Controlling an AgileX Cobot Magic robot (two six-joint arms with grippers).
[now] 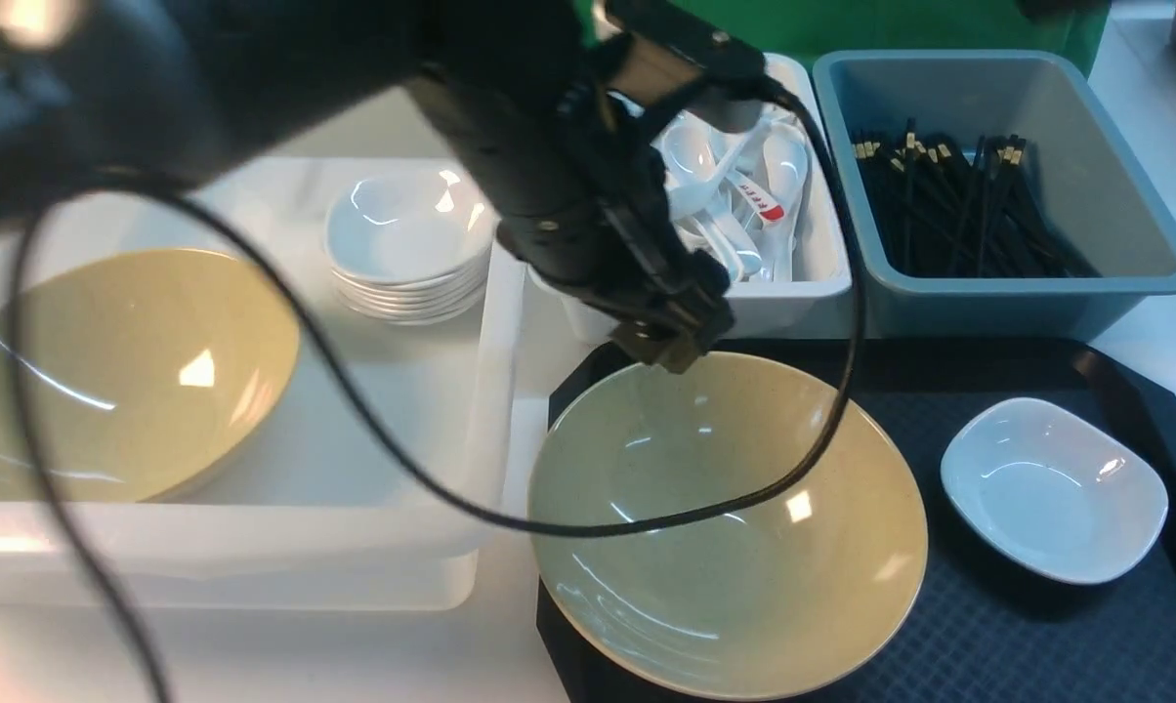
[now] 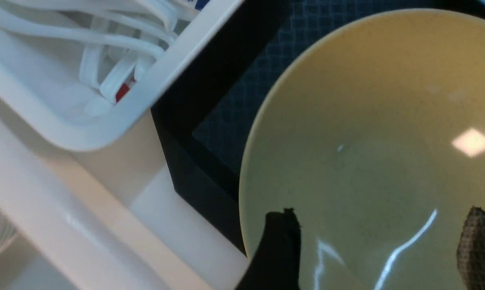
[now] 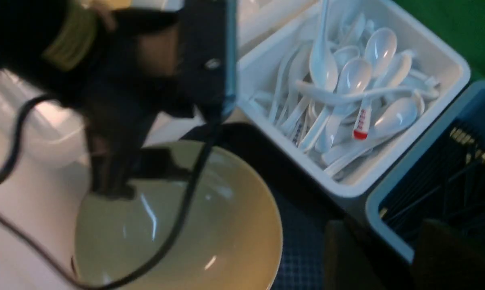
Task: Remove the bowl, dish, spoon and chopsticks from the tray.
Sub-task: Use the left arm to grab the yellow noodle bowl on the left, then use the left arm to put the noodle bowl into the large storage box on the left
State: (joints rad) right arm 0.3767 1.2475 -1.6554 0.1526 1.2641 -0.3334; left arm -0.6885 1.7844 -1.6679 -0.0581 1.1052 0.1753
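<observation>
Although one spoon (image 1: 766, 207) among the white spoons (image 1: 785, 161) piled in the white bin (image 1: 813, 293) at upper centre carried a red-and-white label, its small marks were too blurred in every view to read. To the right, the grey-blue bin (image 1: 1018, 312) held a heap of black chopsticks (image 1: 949, 215) with pale gold ends.

The bowl (image 1: 725, 527) sat at the left end of the tray (image 1: 1037, 635), low and centre in the front view. Its left edge covered the tray's rim there. The dish (image 1: 1054, 488) lay on the tray floor to its right, apart from it. The tray was cut off by the lower and right edges of the frame.

The left arm (image 1: 256, 68) filled the upper left as a dark, out-of-focus mass and hid part of the white bin, while its cable (image 1: 588, 532) looped across the bowl. The left gripper (image 1: 671, 342) hung at the bowl's far rim. In the left wrist view its two fingers (image 2: 280, 249) stood wide apart over the bowl's inside, gripping nothing. Whether they touched the glaze could not be told.

The right gripper (image 3: 391, 229) showed only in its own wrist view, as two dark blurred fingers with a gap between them, empty.

At the left, a big white tub (image 1: 256, 557) held a second yellow bowl (image 1: 129, 371), cut off by the frame edge, and a stack of white dishes (image 1: 407, 234).
</observation>
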